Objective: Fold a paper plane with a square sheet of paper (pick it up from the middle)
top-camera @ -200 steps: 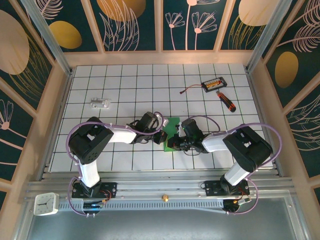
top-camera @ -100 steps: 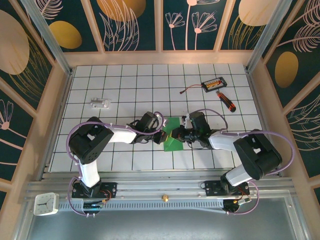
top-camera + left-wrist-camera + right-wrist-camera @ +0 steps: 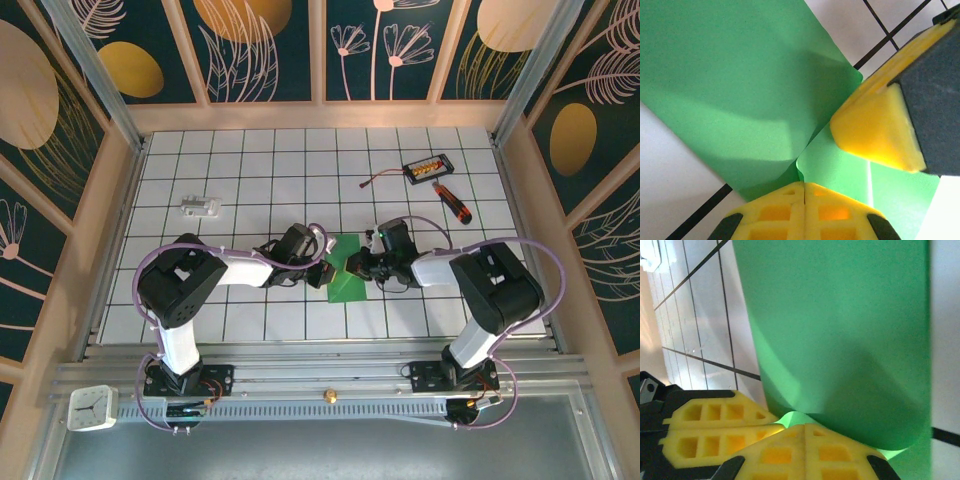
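Note:
The square sheet of paper [image 3: 347,272] is bright green and partly folded, lying on the white tiled table between my two grippers. My left gripper [image 3: 326,272] is at its left edge. In the left wrist view the jaws [image 3: 805,187] are shut, with a raised edge of the green paper [image 3: 740,90] running into their seam. My right gripper [image 3: 362,268] is at the paper's right side. Its jaws [image 3: 805,427] are shut, tips against the paper [image 3: 840,330], which curls over in a rounded flap. The right gripper's fingertip [image 3: 875,130] shows close by in the left wrist view, and the left gripper's fingers [image 3: 715,425] in the right wrist view.
A small black box with orange parts [image 3: 428,167] and a thin cable [image 3: 380,180] lie at the back right. A black-and-orange screwdriver [image 3: 452,203] lies beside them. A small pale part [image 3: 200,207] sits at the back left. Wooden walls enclose the table.
My right gripper has moved from the paper's near right corner farther back along its right side. The green sheet has shifted shape slightly. The left arm has stayed put.

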Motion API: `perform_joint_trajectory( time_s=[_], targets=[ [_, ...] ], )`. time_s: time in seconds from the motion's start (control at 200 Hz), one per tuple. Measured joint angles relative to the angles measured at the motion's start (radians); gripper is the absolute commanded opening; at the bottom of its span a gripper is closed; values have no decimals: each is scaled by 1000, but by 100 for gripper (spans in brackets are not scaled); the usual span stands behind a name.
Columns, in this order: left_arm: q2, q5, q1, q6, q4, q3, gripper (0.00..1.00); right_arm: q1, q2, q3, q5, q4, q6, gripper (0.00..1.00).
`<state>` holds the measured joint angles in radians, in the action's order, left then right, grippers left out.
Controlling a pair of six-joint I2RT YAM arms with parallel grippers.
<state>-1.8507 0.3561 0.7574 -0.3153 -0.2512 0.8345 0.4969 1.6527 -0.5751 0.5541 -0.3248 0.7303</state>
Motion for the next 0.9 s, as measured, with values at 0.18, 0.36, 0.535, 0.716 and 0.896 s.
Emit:
perform_joint_trajectory(
  time_s=[0.18,0.36,0.535,0.716,0.896],
  targets=[
    [-1,0,0,0,1,2,0,-6,18,8,5,-8,-20,0],
    [-2,-1,0,1,2,5,0,-15,24,8,23,-11,-38,0],
    [-2,-12,0,1,19,16,17,-16,24,9,24,-11,-50,0],
    [37,-46,1,-23,48,16,35,-17,24,11,24,-13,-57,0],
    [198,-64,-2,-107,34,-66,35,-18,24,15,24,-20,-63,0]
  ],
)
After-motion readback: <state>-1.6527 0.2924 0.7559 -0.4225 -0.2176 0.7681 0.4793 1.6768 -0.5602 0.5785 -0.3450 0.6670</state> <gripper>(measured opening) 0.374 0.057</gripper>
